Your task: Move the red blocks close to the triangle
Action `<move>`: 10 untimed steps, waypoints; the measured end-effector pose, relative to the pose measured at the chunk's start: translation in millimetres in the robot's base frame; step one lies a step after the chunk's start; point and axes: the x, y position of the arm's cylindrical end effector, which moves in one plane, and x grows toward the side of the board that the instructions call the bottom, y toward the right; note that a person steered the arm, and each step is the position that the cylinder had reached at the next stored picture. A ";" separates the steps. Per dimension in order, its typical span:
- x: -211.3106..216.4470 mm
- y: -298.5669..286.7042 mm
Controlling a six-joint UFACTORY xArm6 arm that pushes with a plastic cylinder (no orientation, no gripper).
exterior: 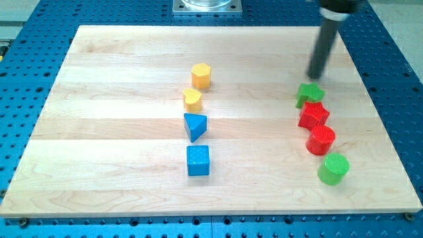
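Observation:
A red star-shaped block and a red cylinder lie at the view's right, one below the other. A blue triangle lies near the board's middle, far to their left. My tip is at the upper right, just above a green star-shaped block that touches the red star's top. The tip touches no block.
A green cylinder lies below the red cylinder. A yellow hexagon and a yellow heart lie above the triangle, a blue cube below it. The wooden board rests on a blue perforated table.

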 end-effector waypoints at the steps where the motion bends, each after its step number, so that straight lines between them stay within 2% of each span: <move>1: 56.4 5.9; 3: 99.5 -48.3; 4: 99.6 -113.9; 5: 97.0 -125.7; 7: 114.9 17.1; 8: 156.5 -34.6; 10: 159.8 -166.9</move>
